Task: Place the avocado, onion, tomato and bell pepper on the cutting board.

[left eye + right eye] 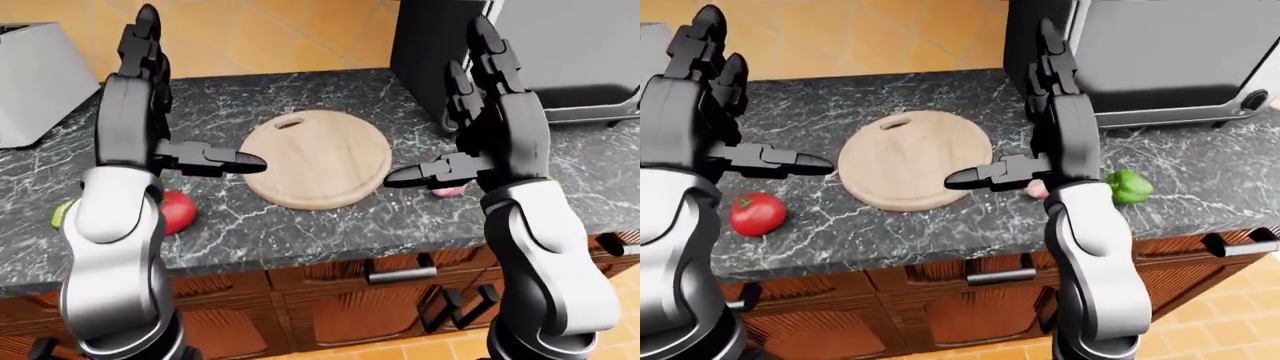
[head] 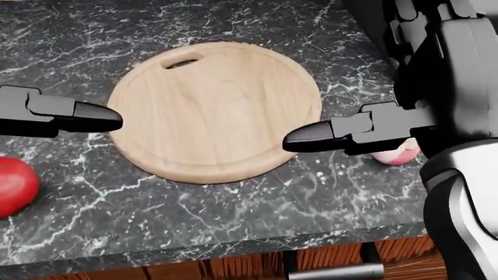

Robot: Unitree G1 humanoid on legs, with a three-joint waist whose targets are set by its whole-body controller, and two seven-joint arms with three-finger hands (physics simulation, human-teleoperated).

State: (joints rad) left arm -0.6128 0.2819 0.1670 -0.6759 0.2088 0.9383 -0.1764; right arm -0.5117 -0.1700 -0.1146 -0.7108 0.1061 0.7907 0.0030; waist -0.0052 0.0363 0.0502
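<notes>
Left-eye view: your left hand (image 1: 150,97) and right hand (image 1: 490,105), fingers spread, flank the bare cutting board (image 1: 318,157).

Head view: tomato (image 2: 11,185) near left, onion (image 2: 397,154) right, half hidden.

Right-eye view: bell pepper (image 1: 1128,186) far right on the counter (image 1: 890,232).

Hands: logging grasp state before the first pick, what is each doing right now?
Left hand: open, holding nothing, raised over the counter.
Right hand: open, holding nothing, raised beside the cutting board.
</notes>
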